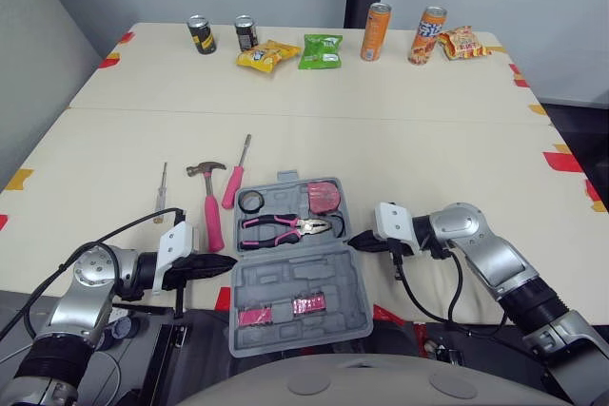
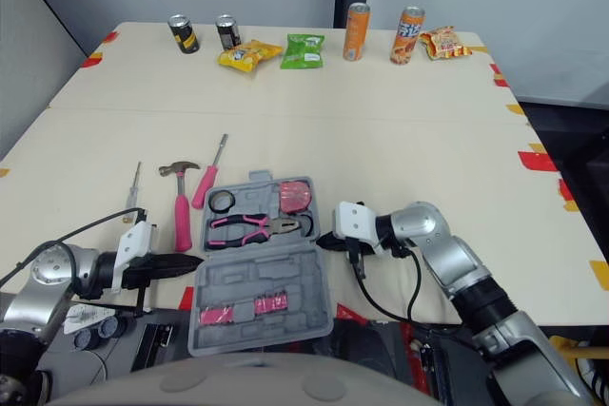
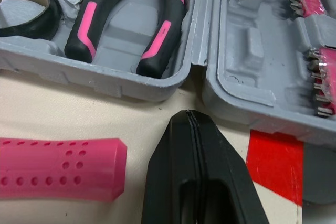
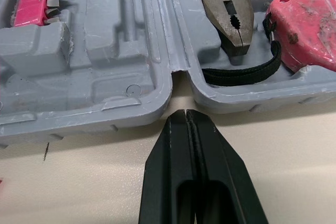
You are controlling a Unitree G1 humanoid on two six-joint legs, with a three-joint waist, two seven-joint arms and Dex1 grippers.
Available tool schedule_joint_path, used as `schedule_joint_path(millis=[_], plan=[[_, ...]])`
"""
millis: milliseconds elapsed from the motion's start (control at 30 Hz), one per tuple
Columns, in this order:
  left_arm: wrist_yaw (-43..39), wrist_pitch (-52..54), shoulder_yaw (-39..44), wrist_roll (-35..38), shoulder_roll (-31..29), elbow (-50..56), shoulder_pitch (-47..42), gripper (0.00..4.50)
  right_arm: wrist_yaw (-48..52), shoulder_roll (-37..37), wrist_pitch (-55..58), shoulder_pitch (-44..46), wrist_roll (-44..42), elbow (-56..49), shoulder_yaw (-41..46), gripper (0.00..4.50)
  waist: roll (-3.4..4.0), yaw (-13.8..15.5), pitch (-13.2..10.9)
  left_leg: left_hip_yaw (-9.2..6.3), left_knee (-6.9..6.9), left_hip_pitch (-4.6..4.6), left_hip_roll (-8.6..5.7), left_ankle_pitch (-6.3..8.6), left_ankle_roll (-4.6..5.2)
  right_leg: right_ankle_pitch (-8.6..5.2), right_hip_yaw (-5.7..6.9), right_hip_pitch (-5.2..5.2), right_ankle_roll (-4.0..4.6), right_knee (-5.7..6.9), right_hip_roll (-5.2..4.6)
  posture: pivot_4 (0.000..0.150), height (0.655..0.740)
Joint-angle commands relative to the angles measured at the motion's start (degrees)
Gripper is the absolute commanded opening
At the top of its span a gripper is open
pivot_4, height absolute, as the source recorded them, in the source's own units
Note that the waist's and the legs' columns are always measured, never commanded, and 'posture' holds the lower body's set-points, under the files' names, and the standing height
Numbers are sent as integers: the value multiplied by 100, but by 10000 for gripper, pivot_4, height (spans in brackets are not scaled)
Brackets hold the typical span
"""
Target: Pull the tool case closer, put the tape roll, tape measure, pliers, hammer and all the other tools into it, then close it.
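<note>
Grey moulded-plastic tool case (image 1: 285, 273) lies open, with black-and-pink pliers (image 1: 281, 227), black tape roll (image 1: 251, 201) and pink tape measure (image 1: 324, 195) seated inside; pink-handled hammer (image 1: 211, 206) waits at its 9 o'clock; left gripper (image 1: 228, 261) and right gripper (image 1: 354, 241), both pinched shut and empty, flank the hinge, probably steadying it.

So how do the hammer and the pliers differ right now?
The pliers lie inside the open tool case; the hammer lies on the table beside it, on the robot's left. The pliers lie crosswise; the hammer points away from the robot, head at the far end. The pliers' grips are black and pink, the hammer's all pink. Both lie flat.
</note>
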State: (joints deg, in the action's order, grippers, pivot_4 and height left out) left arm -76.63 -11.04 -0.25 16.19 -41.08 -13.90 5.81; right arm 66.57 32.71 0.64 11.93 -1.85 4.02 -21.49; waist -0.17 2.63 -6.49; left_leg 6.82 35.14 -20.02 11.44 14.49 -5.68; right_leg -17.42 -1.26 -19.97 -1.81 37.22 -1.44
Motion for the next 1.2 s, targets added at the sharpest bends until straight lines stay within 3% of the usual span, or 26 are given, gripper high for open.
schedule_joint_path(millis=[33, 767, 1200], plan=[[153, 95, -128, -86, 89, 81, 55, 0, -95, -38, 38, 7, 82, 15, -57, 770, 1, 2, 0, 0, 0, 0, 0, 0, 0, 0, 0, 0, 0, 0, 0, 1500, 7385], [636, 830, -463, -191, 586, 722, -397, 0, -2, 220, 439, -197, -221, -562, 176, 770, 9, 129, -1, 0, 3, -5, -12, -1, 0, 2, -1, 2, -4, -8, -13, 1500, 7385], [867, 1226, -533, -359, 710, 434, -1097, 0, -236, 365, 640, -491, -251, -773, 506, 770, 7, 95, -2, 0, 2, -8, -12, -2, -4, 3, -2, -1, -6, -11, -9, 1500, 7385]])
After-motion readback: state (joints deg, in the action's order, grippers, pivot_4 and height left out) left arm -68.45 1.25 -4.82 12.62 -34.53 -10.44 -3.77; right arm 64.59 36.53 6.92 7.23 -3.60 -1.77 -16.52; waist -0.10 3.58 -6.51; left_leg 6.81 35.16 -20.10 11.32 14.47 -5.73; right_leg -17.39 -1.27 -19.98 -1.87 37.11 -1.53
